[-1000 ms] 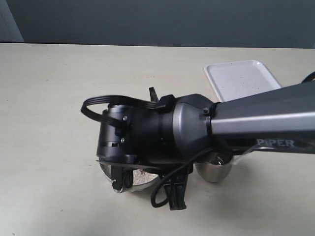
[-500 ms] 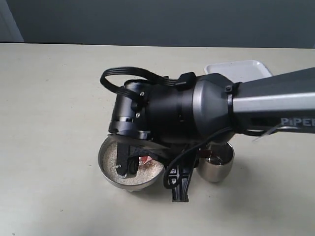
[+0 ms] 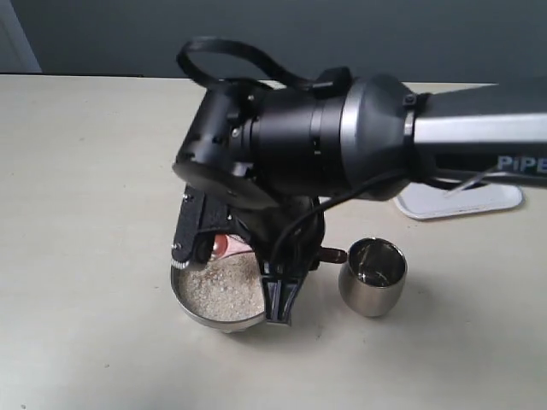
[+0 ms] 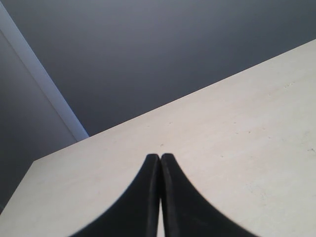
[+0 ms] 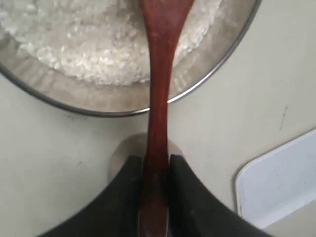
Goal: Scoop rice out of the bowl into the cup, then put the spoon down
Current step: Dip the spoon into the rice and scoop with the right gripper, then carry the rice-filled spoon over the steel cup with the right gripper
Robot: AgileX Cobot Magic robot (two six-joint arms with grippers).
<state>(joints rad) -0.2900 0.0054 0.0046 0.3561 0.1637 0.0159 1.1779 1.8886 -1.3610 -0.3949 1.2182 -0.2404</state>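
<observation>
Exterior view shows a big black right arm [image 3: 342,145] that comes in from the right side of the frame and ends over the middle. Under it, low in the middle of the frame, the bowl [image 3: 190,309] sits on the pale counter [image 3: 85,171]. The bowl holds a lot of white rice [image 3: 224,286]. A bit of the red-brown spoon [image 3: 224,246] peeks out below the arm, just over the back edge of the bowl. The cup [image 3: 373,278] stands upright to the right of the bowl, near it but not touching. Its inside is dark and shiny, and I cannot tell if any rice is in it. A white tray [image 3: 461,201] lies behind the cup at the right of the frame, partly hidden by the arm.

Right wrist view shows the right fingers [image 5: 129,192] at the bottom of the frame. They squeeze the thin handle of the spoon, one on each side. The handle goes up from them and crosses the rim of the bowl. The wide end is over the rice at the top edge of the frame. That end is cut off, so I cannot tell if it carries any rice. A corner of the tray shows at the lower right.

Left wrist view shows the left fingers [image 4: 143,197] at the bottom middle of the frame. They are pressed together with nothing between them. Past them are the counter and a dark grey wall [image 4: 173,49].
</observation>
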